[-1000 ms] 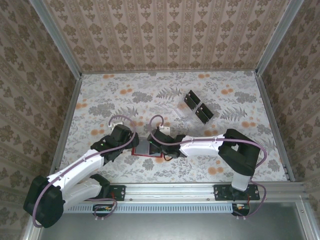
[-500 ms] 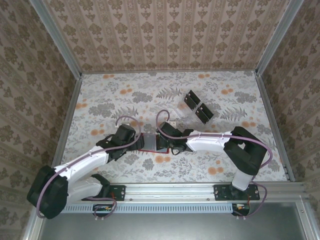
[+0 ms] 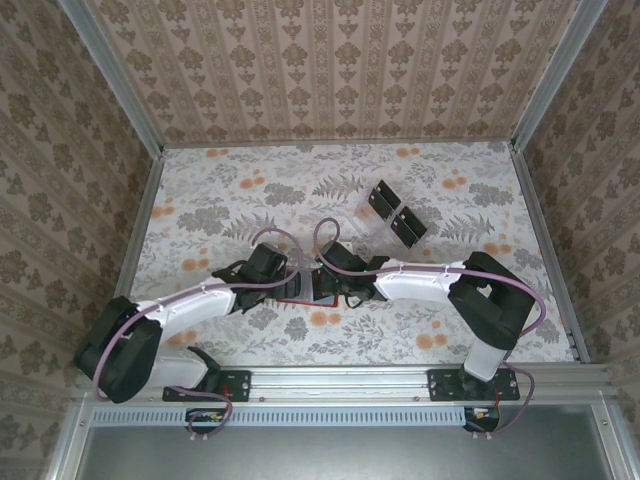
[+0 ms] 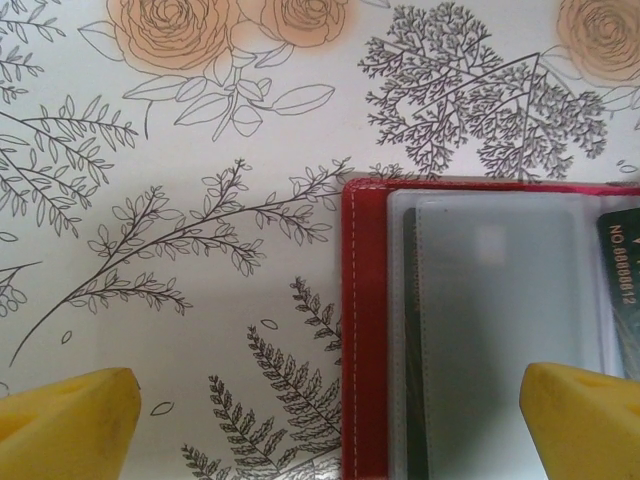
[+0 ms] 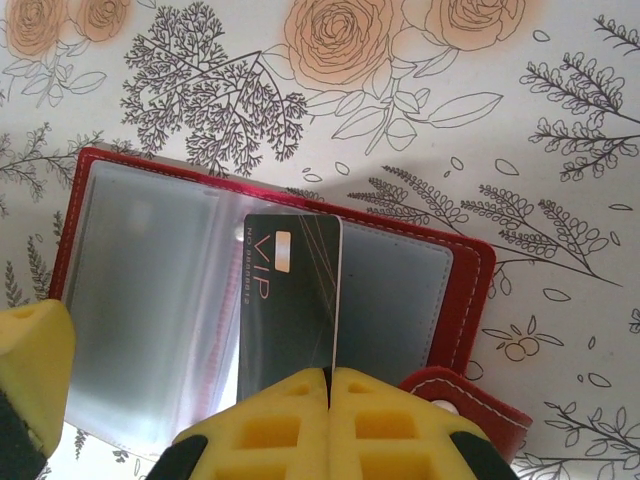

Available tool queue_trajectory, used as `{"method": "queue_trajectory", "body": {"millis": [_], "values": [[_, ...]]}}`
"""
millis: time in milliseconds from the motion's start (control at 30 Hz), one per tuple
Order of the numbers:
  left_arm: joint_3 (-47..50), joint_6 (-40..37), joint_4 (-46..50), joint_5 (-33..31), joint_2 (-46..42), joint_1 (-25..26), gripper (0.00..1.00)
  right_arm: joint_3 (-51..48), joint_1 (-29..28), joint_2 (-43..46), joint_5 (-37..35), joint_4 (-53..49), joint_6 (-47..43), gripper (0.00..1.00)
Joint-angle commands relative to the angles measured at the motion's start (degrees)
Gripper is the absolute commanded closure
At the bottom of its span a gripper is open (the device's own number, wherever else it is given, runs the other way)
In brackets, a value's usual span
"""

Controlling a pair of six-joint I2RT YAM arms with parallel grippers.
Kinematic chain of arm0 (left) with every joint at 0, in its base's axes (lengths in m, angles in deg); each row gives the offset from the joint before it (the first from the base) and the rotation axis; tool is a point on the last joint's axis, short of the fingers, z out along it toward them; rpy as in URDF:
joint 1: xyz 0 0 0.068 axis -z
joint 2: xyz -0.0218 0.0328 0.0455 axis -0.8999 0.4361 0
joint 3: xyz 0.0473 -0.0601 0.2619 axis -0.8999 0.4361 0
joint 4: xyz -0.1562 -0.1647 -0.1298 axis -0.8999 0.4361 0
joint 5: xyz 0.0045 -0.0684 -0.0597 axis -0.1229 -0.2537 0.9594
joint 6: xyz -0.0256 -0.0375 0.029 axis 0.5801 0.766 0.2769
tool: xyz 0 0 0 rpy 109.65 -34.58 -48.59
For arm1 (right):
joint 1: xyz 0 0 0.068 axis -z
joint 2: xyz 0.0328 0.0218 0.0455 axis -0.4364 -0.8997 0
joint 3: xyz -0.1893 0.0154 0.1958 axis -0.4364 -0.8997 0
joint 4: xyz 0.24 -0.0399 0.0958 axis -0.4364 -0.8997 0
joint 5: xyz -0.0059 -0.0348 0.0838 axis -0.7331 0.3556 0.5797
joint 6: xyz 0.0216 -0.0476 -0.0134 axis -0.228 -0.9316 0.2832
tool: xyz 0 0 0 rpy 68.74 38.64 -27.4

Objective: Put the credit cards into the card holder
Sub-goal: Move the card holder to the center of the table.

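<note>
Since a second ago, your left arm (image 3: 190,305) has swung in toward the open red folding card holder (image 5: 465,285) on the floral surface (image 5: 560,120). Your right fingers (image 5: 390,415) pinch a black VIP credit card (image 5: 290,290) over its grey pockets; your left fingers (image 4: 70,415) hang spread across its edge. Risk: unpinned, the holder slides and the card misses its slot. Top view adds more black cards (image 3: 383,200), well apart.

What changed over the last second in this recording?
The left gripper swung forward and to the right, closing in on the wallet. The right gripper, which pinches a card above the wallet, moved away from the bases, and the wallet seems to have shifted slightly the same way. Unchanged: left jaws open, right jaws shut, spare cards in the tray.
</note>
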Motion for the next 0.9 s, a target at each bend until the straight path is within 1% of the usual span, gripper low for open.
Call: {"method": "queue_trajectory", "body": {"millis": [0, 167, 367, 667, 767, 867], "values": [[-0.92, -2.19, -0.84, -1.34, 1.64, 0.39, 0.0, -1.83, 0.58, -0.14, 0.27, -2.54, -1.27, 1.0], [-0.95, -2.02, -0.07, -3.34, 3.11, 0.4, 0.0, -2.31, 0.64, -0.29, 0.29, -2.24, -1.06, 1.0], [-0.51, -0.58, 2.73, -6.95, 2.37, -0.16, 0.0, -2.68, 0.79, -0.32, 0.37, -1.98, -0.93, 1.0], [0.89, 0.29, 2.66, -6.55, 3.39, -1.1, 0.0, -2.73, 0.99, -0.14, 0.91, -1.54, -0.76, 1.0], [1.41, 0.73, 2.63, -6.48, 3.48, -1.16, 0.0, -2.66, 1.26, 1.12, 1.75, -0.82, -0.47, 1.0], [1.77, 0.91, 2.49, -6.34, 3.31, -1.15, 0.0, -3.76, 1.82, 3.55, 3.17, 1.94, 0.36, 1.0]]}}
